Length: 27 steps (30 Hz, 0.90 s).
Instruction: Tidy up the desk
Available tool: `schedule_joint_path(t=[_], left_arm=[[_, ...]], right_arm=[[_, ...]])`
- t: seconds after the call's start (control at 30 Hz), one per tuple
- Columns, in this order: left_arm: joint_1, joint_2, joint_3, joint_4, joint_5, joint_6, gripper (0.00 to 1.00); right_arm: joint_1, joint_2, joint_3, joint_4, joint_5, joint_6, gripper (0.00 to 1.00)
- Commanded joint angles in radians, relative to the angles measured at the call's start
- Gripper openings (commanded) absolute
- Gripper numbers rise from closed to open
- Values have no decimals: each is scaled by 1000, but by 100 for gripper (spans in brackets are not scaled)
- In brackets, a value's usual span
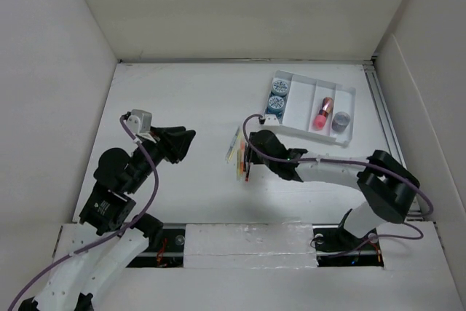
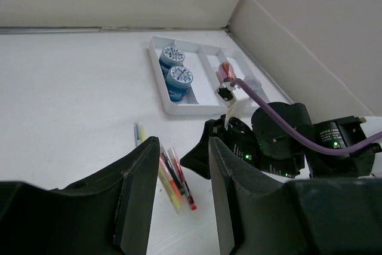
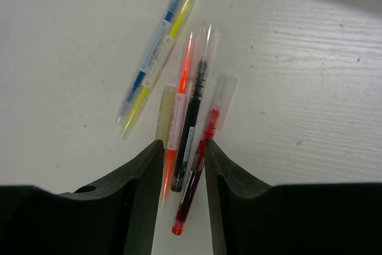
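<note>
White matte panels [image 1: 233,5] wall in the desk [image 1: 189,100], a flat, plain white top that fills the middle of the overhead view; the right wrist view shows faint streaks in its surface. At the upper right of that view sits a white plastic tray [image 1: 298,130] with straight divider walls. Its leftmost compartment holds two round jars [image 1: 280,87] with blue bodies and white lids printed in a dotted blue pattern. A glossy pink tube [image 1: 322,113] and a short grey cylinder [image 1: 340,121] lie in the compartments further right.

Near the centre, slim clear-barrelled pens [image 1: 237,152] lie flat on the desk. The right gripper [image 3: 183,144], its fingers matte black, straddles the orange pen [image 3: 179,117], black pen [image 3: 194,117] and red pen [image 3: 200,165]. Whether it presses on them cannot be told. A blue and yellow pair of highlighters [image 3: 158,52] lies just beside them at the upper left, with white labels too small to read.

The left gripper [image 2: 182,143] hangs left of the pens, its black fingers apart and grasping nothing. A purple cable [image 1: 145,158] runs along its arm.
</note>
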Motion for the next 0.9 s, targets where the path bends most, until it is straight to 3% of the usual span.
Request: schedule_joint_path(t=[0.0,0.47,0.7,0.83,0.87], left_arm=[[6,61,22,14,29,44,34],[-3,240,85,-95,-74,50,32],[-189,384,157,-214,-430,50,32],[-379,437,179,-337,-713,-6,32],[-493,450,192,-375,-802,-35,32]], right_arm=[[8,50,80,-15,84,29,40],[28,168,74,-6,121,89,35],[46,229,87,15,115,101,35],[46,226,62,38,115,109,32],[46,226,61,42,116,109,28]])
